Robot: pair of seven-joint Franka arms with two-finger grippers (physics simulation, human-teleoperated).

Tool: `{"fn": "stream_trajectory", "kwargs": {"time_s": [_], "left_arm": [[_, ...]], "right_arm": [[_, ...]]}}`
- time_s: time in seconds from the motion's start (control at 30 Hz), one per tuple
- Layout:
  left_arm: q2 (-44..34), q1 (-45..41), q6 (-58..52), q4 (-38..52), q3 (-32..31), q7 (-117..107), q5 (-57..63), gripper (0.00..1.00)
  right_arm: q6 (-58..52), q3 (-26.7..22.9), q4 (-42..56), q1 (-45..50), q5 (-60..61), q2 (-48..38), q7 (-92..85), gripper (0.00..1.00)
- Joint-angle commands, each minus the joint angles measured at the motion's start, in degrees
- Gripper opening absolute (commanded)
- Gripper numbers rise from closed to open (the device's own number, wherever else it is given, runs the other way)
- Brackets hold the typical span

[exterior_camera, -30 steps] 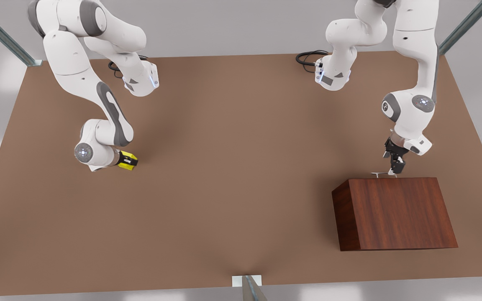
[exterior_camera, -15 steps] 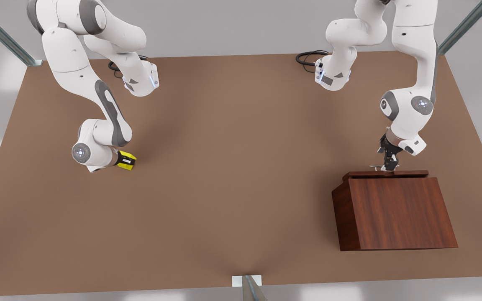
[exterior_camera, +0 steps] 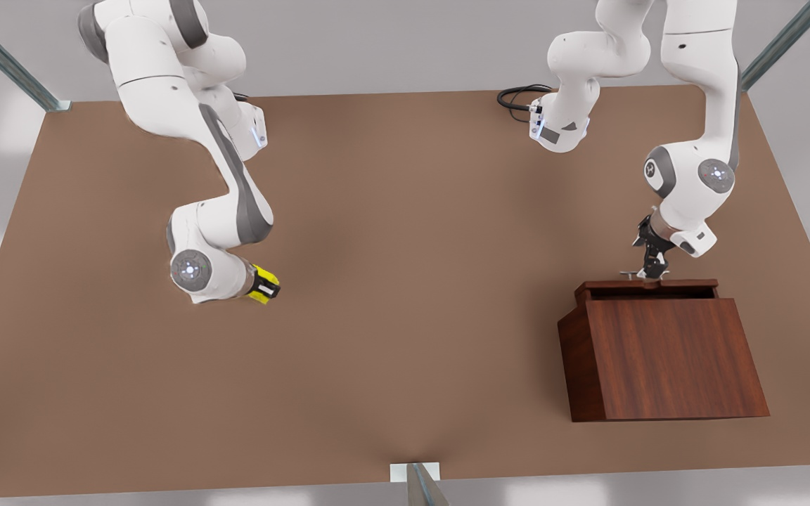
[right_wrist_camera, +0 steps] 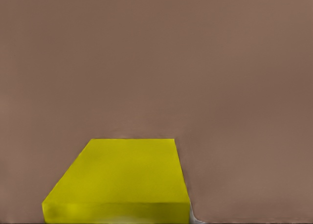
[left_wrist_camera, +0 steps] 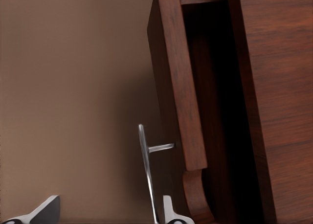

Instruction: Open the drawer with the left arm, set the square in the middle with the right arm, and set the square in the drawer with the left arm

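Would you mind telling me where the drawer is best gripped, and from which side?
Grip the thin silver bar handle on the drawer front, coming from the table side facing the arms' bases. The bar stands off the front on a short post, so jaws can close across it. The left gripper is at it.

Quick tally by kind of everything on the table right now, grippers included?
Yellow cube, held in the right gripper: 1
Wooden cabinet with drawer partly open: 1
Grippers: 2, the left gripper at the drawer handle
Total: 4
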Motion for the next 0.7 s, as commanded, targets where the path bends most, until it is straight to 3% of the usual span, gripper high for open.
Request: {"fn": "stream_trajectory", "kwargs": {"time_s": [0.0,0.13,0.23,0.3,0.43,0.67], "left_arm": [[0.0,-0.04,-0.12,0.09,0.02,-0.01,0.04,1.0],[-0.53,-0.04,-2.05,0.0,0.11,0.08,0.13,1.0],[-0.88,-0.04,-2.67,0.0,0.11,0.08,0.13,1.0],[-1.15,-0.04,-3.55,0.0,0.11,0.08,0.13,1.0],[-1.32,0.05,-4.95,0.0,0.2,0.08,0.13,1.0],[-2.64,0.05,-8.21,0.0,0.2,-0.01,0.13,1.0]], "right_arm": [[-0.04,-0.02,1.27,1.1,1.93,0.72,3.13,0.63],[-3.38,1.82,19.73,11.66,8.45,11.01,25.38,0.63],[-1.97,12.02,31.25,11.75,8.45,20.41,39.63,0.64],[2.68,16.24,31.51,13.4,8.28,22.61,44.28,0.64],[6.91,15.37,41.53,20.79,7.4,30.87,52.9,0.64],[8.84,12.2,43.21,28.09,-1.21,35.53,56.95,0.65]]}}
